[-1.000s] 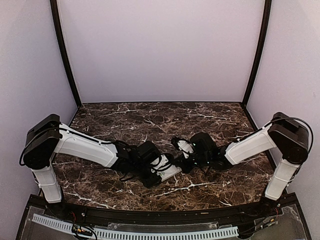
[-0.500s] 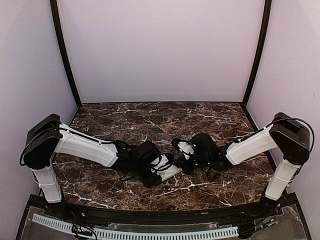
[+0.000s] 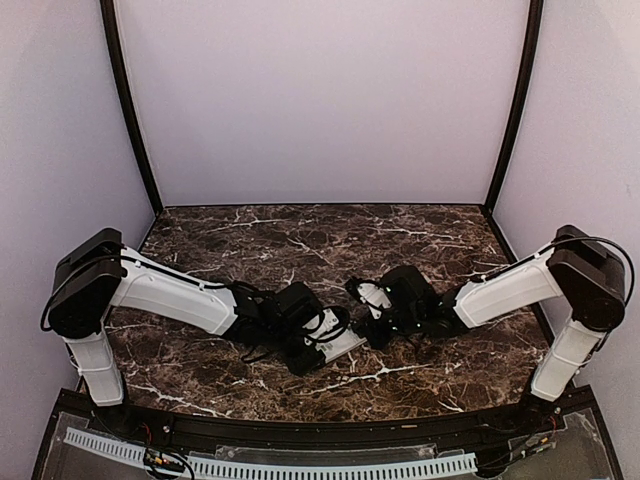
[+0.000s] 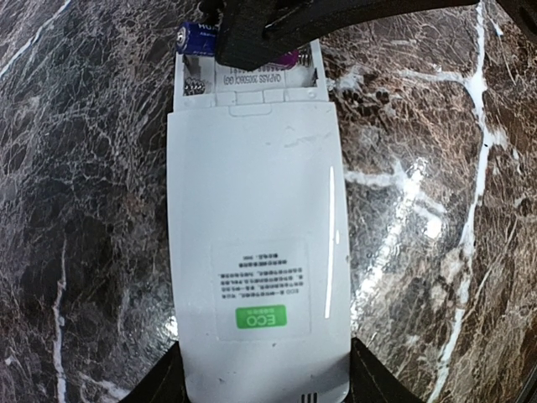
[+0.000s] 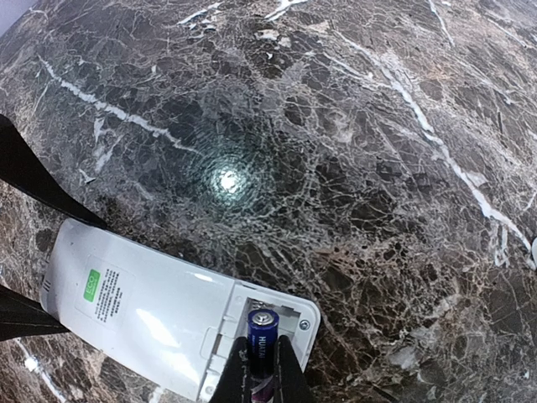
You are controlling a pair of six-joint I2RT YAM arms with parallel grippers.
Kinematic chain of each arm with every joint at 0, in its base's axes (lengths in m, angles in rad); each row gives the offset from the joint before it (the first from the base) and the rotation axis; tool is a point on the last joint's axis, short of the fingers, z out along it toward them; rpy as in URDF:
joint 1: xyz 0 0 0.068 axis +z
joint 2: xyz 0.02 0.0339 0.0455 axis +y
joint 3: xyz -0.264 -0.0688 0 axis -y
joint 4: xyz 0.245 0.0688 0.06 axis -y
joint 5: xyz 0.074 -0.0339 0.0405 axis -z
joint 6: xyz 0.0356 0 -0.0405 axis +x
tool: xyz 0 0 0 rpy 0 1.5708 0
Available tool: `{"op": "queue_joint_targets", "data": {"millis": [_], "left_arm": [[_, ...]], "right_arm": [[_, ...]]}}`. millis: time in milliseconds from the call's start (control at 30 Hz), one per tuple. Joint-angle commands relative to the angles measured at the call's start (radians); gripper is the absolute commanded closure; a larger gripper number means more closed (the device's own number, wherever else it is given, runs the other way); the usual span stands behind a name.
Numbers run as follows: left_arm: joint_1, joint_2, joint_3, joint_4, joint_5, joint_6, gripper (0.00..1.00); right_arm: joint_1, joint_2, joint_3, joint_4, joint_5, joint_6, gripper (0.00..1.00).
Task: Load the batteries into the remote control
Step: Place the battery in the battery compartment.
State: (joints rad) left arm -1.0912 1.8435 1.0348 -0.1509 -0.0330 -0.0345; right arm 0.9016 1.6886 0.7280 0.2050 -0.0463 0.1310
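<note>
- Remote [image 4: 256, 218]: lies back up on the desk [image 5: 336, 151], and it looks flat rather than lifted. The bay [image 4: 252, 75] is open at the end away from the ECO label [image 4: 261, 316].
- Left tool [image 4: 264, 378]: clamped across the remote's two long edges at the label end, one finger per side.
- Right tool [image 5: 260, 361]: closed on a battery [image 5: 263, 332], pinched mid-body over the slot nearest the remote's end. I can't tell if it's seated or just resting on the rim.
- The other slot looks empty, with its spring [image 4: 193, 86] showing at one side of the remote.
- Handling, remote: likely a light, hollow, stiff plastic shell with smooth sides. Expect it to skid or pivot on the polished desk if you push down off-centre.
- Where to hold it: the current hold looks right, on the long edges and well clear of the bay. Use moderate squeeze only, since the walls by the open bay are probably thin and will flex.
- Handling, battery: small, hard and slick, and it will roll if dropped. Grip the middle and leave both ends clear.
- Seating probably needs the spring end in first, then a press down. Keep that force straight down into the remote so the left tool's hold doesn't slip.
</note>
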Motion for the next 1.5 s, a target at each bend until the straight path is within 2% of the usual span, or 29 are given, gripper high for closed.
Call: {"op": "queue_joint_targets", "data": {"millis": [0,200,833,1033,1300,1467], "left_arm": [[0.002,0.061,-0.038,-0.128,-0.022,0.005,1.0],[0.002,0.06,-0.036,-0.131,-0.036,-0.002,1.0],[0.022,0.044,-0.016,-0.158,-0.081,-0.009,1.0],[0.048,0.023,0.022,-0.182,-0.056,0.054,1.0],[0.087,0.052,0.06,-0.262,-0.052,0.235,1.0],[0.119,0.061,0.056,-0.273,-0.022,0.249,1.0]], "right_arm": [[-0.014,0.029,0.014,-0.157,0.112,0.03,1.0],[-0.012,0.074,0.07,-0.286,0.167,0.115,1.0],[-0.009,0.098,0.091,-0.409,0.118,0.197,1.0],[-0.009,0.097,0.088,-0.404,0.106,0.194,1.0],[-0.007,0.086,0.063,-0.392,0.095,0.218,1.0],[0.005,0.095,0.049,-0.362,0.083,0.246,1.0]]}}
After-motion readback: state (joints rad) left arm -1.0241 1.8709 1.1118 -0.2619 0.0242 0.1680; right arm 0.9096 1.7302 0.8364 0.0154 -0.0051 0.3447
